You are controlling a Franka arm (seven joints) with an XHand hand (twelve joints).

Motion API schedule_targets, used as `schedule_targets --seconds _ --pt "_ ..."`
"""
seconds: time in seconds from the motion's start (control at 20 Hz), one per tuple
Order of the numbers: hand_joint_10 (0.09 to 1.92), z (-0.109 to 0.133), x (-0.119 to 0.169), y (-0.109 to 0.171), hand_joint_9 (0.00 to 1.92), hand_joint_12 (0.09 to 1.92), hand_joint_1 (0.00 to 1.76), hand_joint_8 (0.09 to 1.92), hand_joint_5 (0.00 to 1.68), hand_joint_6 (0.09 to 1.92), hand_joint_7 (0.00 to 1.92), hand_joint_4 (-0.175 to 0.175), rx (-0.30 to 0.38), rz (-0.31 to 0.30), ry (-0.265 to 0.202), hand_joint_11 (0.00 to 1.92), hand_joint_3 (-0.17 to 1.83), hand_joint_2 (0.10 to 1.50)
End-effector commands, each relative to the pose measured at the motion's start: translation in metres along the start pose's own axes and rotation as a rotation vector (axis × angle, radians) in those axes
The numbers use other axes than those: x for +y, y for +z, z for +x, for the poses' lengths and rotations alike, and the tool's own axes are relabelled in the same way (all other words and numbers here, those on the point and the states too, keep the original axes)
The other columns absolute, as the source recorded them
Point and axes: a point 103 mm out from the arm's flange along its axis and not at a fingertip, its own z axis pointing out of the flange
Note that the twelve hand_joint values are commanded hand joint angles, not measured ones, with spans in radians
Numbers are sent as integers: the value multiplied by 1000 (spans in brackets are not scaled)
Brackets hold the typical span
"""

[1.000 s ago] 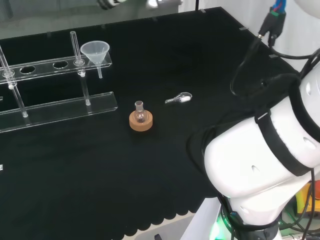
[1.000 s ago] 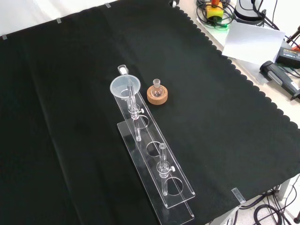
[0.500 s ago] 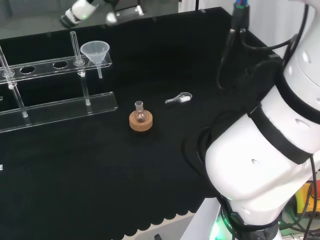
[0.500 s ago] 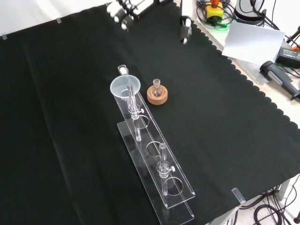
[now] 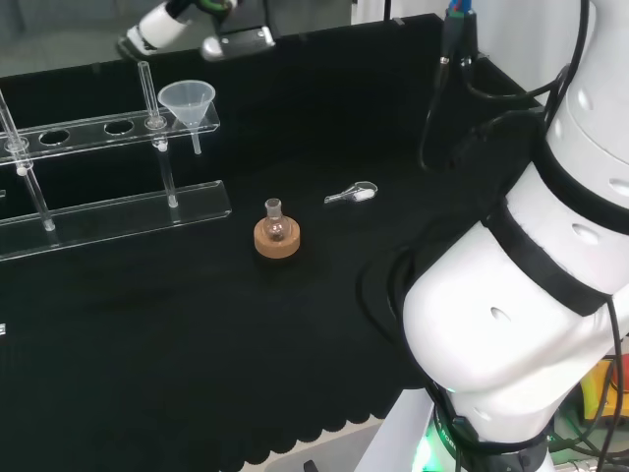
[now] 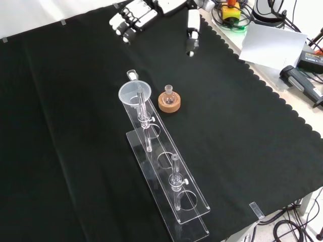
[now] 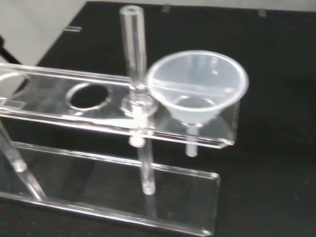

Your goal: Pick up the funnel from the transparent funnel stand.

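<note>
Black cloth (image 6: 65,126) covers your whole bench, with a scalloped edge along its right side in the front view. Working from the left of the head view, you have the transparent funnel stand (image 5: 108,128): a clear upper shelf with round holes, carried on thin clear posts above a clear base plate. The funnel (image 5: 188,103) sits in the hole at the shelf's right end in that view, mouth up and upright, its short stem hanging below the shelf and clear of the base plate. One post rises just beside it. The wrist view confirms this: the funnel (image 7: 197,96) rests by its cone in the end hole of the stand (image 7: 74,103), stem pointing down through the shelf.

Your hand (image 5: 162,28) is above and slightly behind the funnel at the top edge of the head view, not touching funnel or stand. In the front view the hand (image 6: 132,17) comes in from the top, well apart from the funnel (image 6: 135,94), which lies lower in the picture. Its fingers (image 6: 123,24) are extended and its thumb (image 6: 192,30) is spread wide from them. It is released and holds nothing.

Further right in the head view, a small round flask (image 5: 275,221) stands upright on a cork ring (image 5: 276,240), near the stand's end. Right of that, a small clear scoop (image 5: 352,194) lies flat on the cloth. At the far right stand the arm's white links (image 5: 531,285).
</note>
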Motion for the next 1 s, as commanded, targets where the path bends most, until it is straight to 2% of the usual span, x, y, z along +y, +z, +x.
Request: schedule_targets --seconds 0.05,0.25,0.45,0.8,1.0 --pt "87 -47 -4 12 0 87 495 87 0 87 0 10 12 27 59 0 32 668" --pt "87 -63 -1 21 0 87 497 87 0 87 0 8 15 47 78 0 32 669" --pt "87 -69 4 29 0 87 499 87 0 87 0 6 7 62 90 0 32 670" --pt "87 -66 10 42 0 87 500 87 0 87 0 5 -1 89 103 0 32 673" --pt "87 -54 14 46 0 87 501 87 0 87 0 5 -4 97 98 0 32 675"
